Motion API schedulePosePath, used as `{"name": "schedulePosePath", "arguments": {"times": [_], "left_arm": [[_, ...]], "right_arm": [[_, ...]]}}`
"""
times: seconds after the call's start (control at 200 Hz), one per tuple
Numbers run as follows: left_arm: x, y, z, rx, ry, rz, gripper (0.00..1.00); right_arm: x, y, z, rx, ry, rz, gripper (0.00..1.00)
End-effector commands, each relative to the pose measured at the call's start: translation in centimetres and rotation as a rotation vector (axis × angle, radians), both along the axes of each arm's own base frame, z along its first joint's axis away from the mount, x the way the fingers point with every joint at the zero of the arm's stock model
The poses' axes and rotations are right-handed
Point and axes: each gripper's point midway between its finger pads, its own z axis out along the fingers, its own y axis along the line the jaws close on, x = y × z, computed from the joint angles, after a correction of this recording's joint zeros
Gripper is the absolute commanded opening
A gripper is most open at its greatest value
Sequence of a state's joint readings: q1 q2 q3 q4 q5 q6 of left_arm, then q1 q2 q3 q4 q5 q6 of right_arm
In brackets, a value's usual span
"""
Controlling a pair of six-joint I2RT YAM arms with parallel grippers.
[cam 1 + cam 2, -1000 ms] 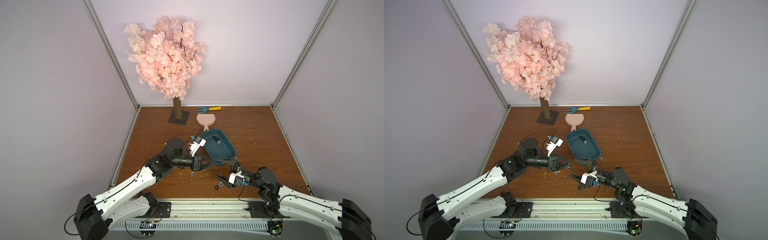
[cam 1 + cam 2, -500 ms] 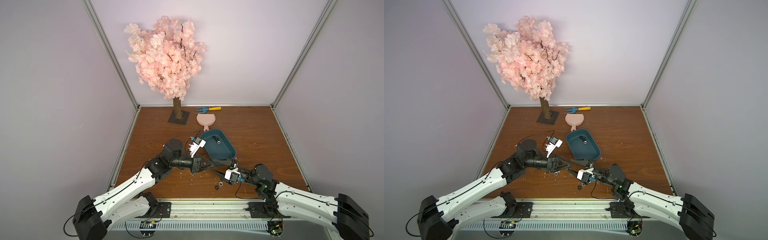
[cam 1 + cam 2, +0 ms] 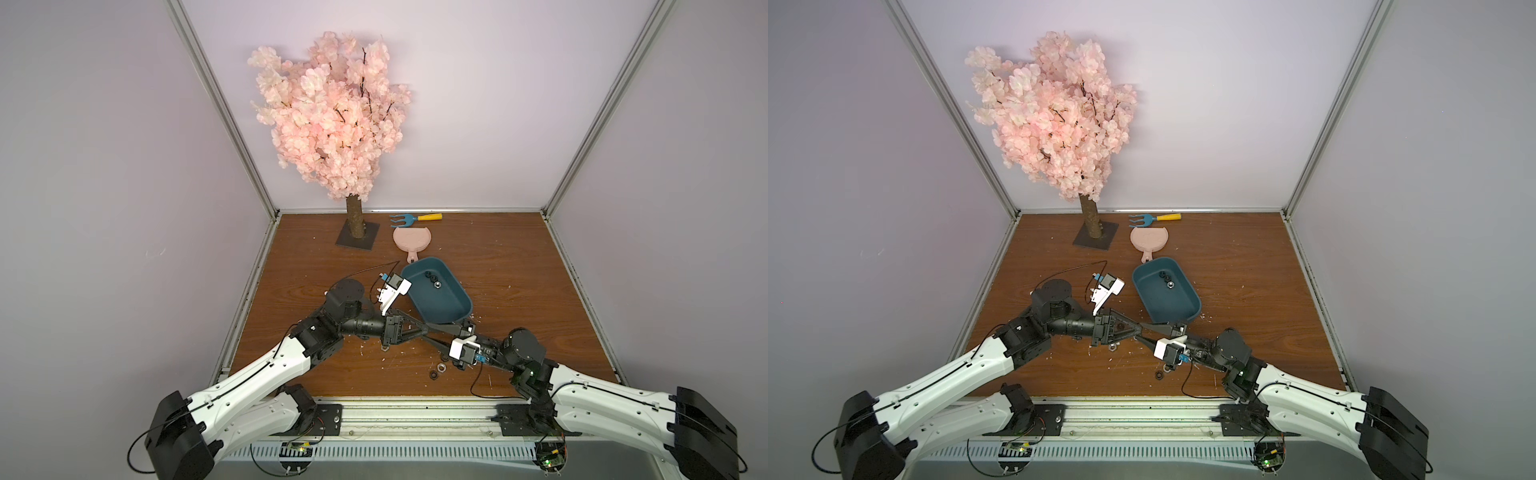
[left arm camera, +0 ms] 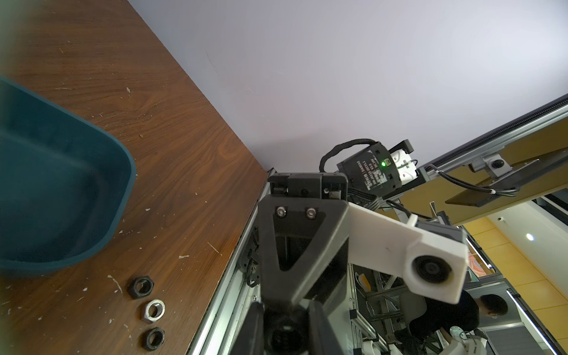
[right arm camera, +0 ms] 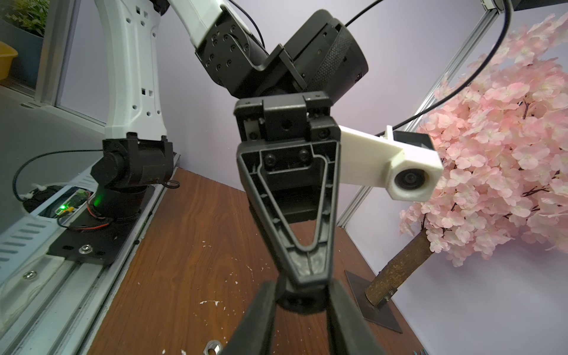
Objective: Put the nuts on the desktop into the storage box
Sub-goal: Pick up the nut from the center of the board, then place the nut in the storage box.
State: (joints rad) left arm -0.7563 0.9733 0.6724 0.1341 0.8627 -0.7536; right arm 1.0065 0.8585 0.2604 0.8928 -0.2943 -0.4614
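My left gripper (image 3: pixel 427 331) (image 3: pixel 1141 331) and right gripper (image 3: pixel 430 333) (image 3: pixel 1143 333) meet tip to tip just in front of the teal storage box (image 3: pixel 466 308) (image 3: pixel 1196 305) (image 4: pixel 101 172). One black nut sits between the left fingers (image 4: pixel 256 332) in the left wrist view, nut (image 4: pixel 285 336). The right fingers (image 5: pixel 261 319) press on both sides of that same nut (image 5: pixel 302 302), crosswise to the left pair. Three nuts (image 3: pixel 432 279) (image 3: pixel 1166 279) lie inside the box. Three more nuts (image 4: pixel 153 311) (image 3: pixel 437 371) rest on the desktop (image 3: pixel 519 270) near the front edge.
A pink blossom tree on a dark square base (image 3: pixel 358 240) stands at the back. A pink dustpan (image 3: pixel 412 240) and a small blue rake with a yellow handle (image 3: pixel 415 217) lie behind the box. A silver nut (image 5: pixel 213 349) lies below the left arm. White flecks dot the board.
My right gripper has moved left to the left gripper's tip and its jaws have narrowed round the nut held there. The left gripper stayed shut and barely moved.
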Motion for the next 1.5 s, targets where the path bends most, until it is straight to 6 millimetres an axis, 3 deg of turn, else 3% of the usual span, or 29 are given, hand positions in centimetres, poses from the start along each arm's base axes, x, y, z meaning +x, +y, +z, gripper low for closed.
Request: {"name": "schedulePosePath", "arguments": {"times": [0.0,0.08,0.13,0.19,0.3,0.41,0.49,0.691,0.831,1.016,1.111,1.351,1.496], "left_arm": [[-0.3,0.0,0.6,-0.034,-0.012,-0.027,0.23],[-0.5,0.0,0.7,-0.040,-0.019,-0.034,0.31],[-0.5,0.0,0.7,-0.039,-0.019,-0.034,0.45],[-0.5,0.0,0.7,-0.039,-0.021,-0.036,0.53],[-0.4,0.0,0.7,-0.041,-0.026,-0.032,0.58],[0.3,0.1,0.2,-0.022,-0.027,-0.001,0.86],[1.7,0.6,-0.5,0.008,-0.022,0.051,1.00],[5.0,2.0,-4.1,0.192,-0.038,0.219,1.00],[6.5,2.1,-6.4,0.331,-0.073,0.253,1.00],[8.1,1.2,-9.0,0.534,-0.166,0.261,1.00],[8.0,0.3,-10.2,0.581,-0.231,0.185,1.00],[10.3,-0.6,-10.8,0.603,-0.482,0.151,1.00],[11.0,-1.7,-8.4,0.464,-0.703,0.163,1.00]], "right_arm": [[0.0,-0.4,3.5,0.092,-0.026,-0.004,0.31],[0.4,-0.4,3.4,0.085,-0.010,-0.018,0.30],[0.7,-0.4,3.2,0.082,0.009,-0.030,0.28],[1.4,-0.4,3.0,0.073,0.048,-0.057,0.27],[2.0,-0.6,2.5,0.056,0.090,-0.078,0.22],[3.0,-0.9,2.2,0.056,0.147,-0.118,0.21],[4.4,-1.3,1.5,0.037,0.221,-0.180,0.21],[10.7,-4.3,-0.7,0.051,0.594,-0.506,0.07],[13.8,-5.9,-3.9,0.002,0.822,-0.612,0.04],[15.9,-6.7,-7.8,-0.101,1.003,-0.715,0.05],[16.7,-7.0,-9.8,-0.206,1.048,-0.764,0.05],[18.6,-7.1,-14.6,-0.439,1.193,-0.834,0.05],[19.8,-7.3,-16.5,-0.520,1.244,-0.902,0.06]]}}
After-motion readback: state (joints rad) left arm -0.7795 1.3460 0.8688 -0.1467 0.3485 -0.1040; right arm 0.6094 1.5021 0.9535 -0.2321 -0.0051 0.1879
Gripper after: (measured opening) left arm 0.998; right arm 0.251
